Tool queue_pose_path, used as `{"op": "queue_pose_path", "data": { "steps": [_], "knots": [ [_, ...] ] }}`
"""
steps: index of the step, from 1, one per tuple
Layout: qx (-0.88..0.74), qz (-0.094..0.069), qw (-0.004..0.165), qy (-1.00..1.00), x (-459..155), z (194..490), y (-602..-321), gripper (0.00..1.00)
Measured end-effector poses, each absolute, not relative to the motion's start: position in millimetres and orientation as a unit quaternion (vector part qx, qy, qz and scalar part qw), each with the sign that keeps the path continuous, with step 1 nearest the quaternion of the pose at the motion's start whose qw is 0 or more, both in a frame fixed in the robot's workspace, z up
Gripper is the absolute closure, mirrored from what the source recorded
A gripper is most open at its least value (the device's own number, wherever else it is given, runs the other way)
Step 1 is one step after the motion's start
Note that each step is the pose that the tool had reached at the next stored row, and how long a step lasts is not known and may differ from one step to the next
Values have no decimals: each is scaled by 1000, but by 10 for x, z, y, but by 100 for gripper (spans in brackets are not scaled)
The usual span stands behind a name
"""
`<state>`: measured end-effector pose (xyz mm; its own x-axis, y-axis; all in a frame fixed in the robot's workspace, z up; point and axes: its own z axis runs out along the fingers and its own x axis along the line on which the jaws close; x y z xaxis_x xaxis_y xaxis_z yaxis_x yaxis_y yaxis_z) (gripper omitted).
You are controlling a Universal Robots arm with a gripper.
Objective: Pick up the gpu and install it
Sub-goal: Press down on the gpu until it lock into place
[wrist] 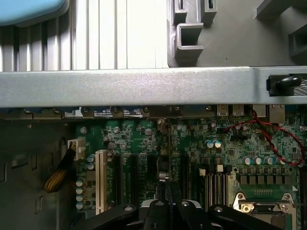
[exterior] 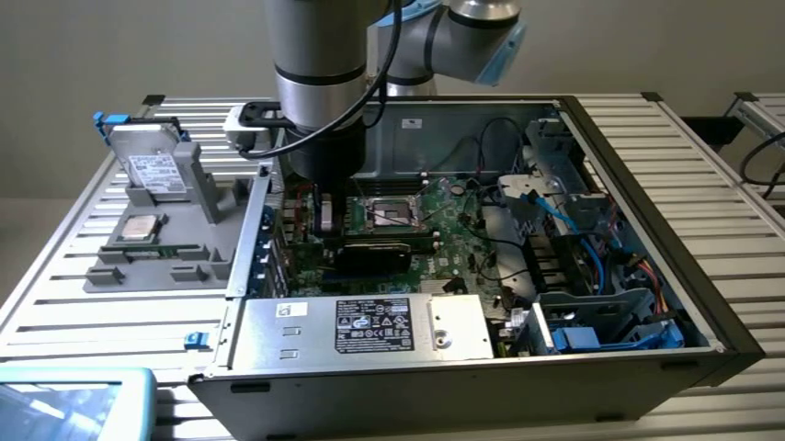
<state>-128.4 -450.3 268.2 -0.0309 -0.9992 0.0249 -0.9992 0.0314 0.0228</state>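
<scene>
One gripper [wrist: 165,191], fingers shut on nothing above the gpu on the motherboard [wrist: 201,153], risked bending the card if misaligned with a slot.

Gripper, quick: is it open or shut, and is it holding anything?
Gripper: shut on nothing, over the motherboard slots inside the computer case.
</scene>
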Motion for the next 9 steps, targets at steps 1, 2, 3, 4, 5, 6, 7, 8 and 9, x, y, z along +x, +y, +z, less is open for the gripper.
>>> {"op": "queue_pose_path", "data": {
  "steps": [1, 2, 3, 4, 5, 6, 7, 8, 9],
  "knots": [
    [695, 0, 17, -718, -1284, 2681, -4503, 88],
    [695, 0, 17, -719, -1283, 2679, -4503, 88],
    [694, 0, 17, -720, -1282, 2678, -4503, 88],
    [694, 0, 17, -720, -1281, 2677, -4503, 88],
    [693, 0, 17, -721, -1280, 2677, -4503, 88],
    [692, 0, 17, -721, -1280, 2677, -4503, 88],
    [692, 0, 17, -722, -1280, 2676, -4503, 88],
    [692, 0, 17, -722, -1280, 2676, -4503, 88],
    [691, 0, 17, -722, -1280, 2676, -4503, 88]
  ]
}}
